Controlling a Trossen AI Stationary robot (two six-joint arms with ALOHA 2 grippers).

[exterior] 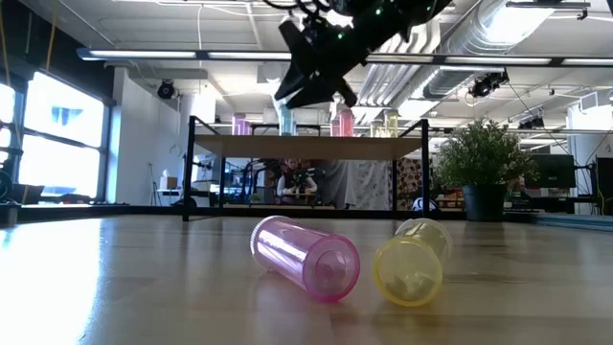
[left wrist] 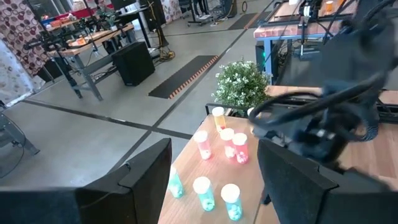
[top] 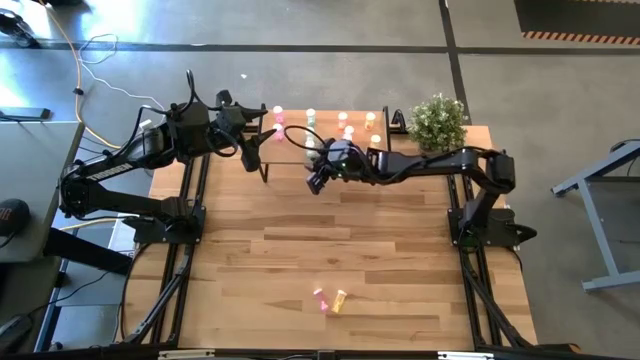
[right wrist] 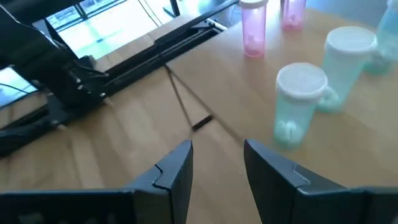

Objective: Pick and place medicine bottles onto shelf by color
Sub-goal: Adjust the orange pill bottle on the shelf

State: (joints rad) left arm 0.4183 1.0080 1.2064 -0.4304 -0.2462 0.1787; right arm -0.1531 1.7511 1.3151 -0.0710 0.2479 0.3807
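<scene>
Right gripper (right wrist: 217, 165) fingers parted, empty, hovered over shelf (right wrist: 205, 93); green bottles (right wrist: 298, 102) stood just ahead. Left gripper (left wrist: 211, 177) likewise parted, empty.

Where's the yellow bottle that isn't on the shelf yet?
The yellow bottle lies on its side near the table's front edge in the high view, right beside a fallen pink bottle, far from the shelf.

Potted plant (top: 438, 122), small green leaves, at the far right corner of the wood-plank worktop (top: 330, 260). Yellow cable (top: 72, 62) on grey floor beyond.
</scene>
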